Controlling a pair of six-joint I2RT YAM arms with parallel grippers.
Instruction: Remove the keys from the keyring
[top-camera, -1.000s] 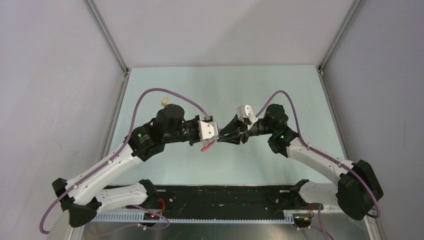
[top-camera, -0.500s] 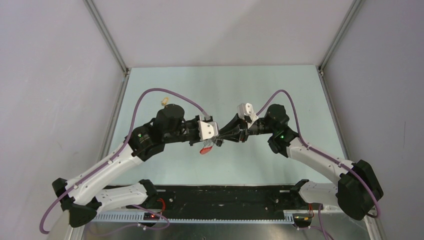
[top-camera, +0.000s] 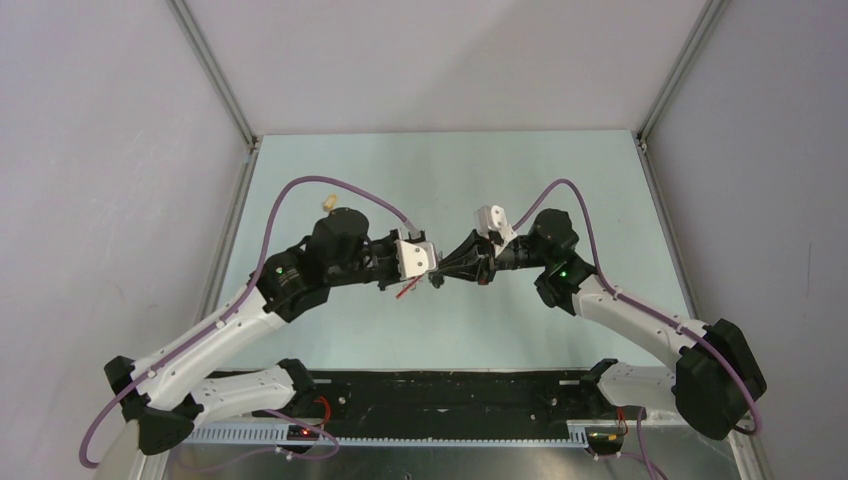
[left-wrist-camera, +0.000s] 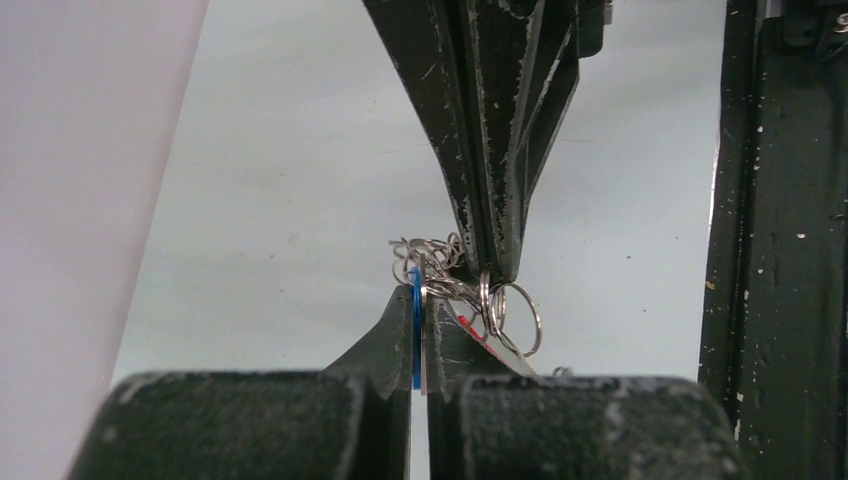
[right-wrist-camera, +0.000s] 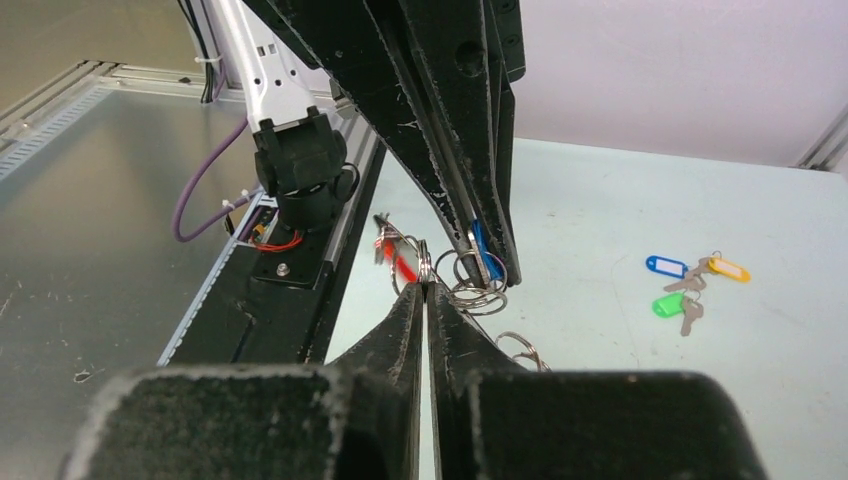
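The keys (left-wrist-camera: 430, 265) are a small silvery bunch held in mid-air between both grippers above the middle of the table. My left gripper (left-wrist-camera: 420, 292) is shut on a blue tag (left-wrist-camera: 415, 330) and a flat metal piece of that bunch. My right gripper (right-wrist-camera: 427, 286) is shut on a thin ring of the keyring (right-wrist-camera: 424, 262), with the red strap (right-wrist-camera: 398, 262) hanging just to the left of it. From above, the left gripper (top-camera: 424, 274) and the right gripper (top-camera: 440, 275) meet tip to tip, with the red strap (top-camera: 405, 290) below them. More silvery rings (left-wrist-camera: 515, 315) dangle beside the right fingers (left-wrist-camera: 497, 200).
A second cluster of keys with blue, yellow and green tags (right-wrist-camera: 690, 285) lies on the pale green table (top-camera: 450, 170). A loose pair of rings (right-wrist-camera: 520, 345) shows beside my right fingers. A black rail (top-camera: 450, 385) runs along the near edge.
The right gripper has closed from partly open onto the ring. The red strap has swung up and left, closer under the left fingers. Both arms have barely shifted.
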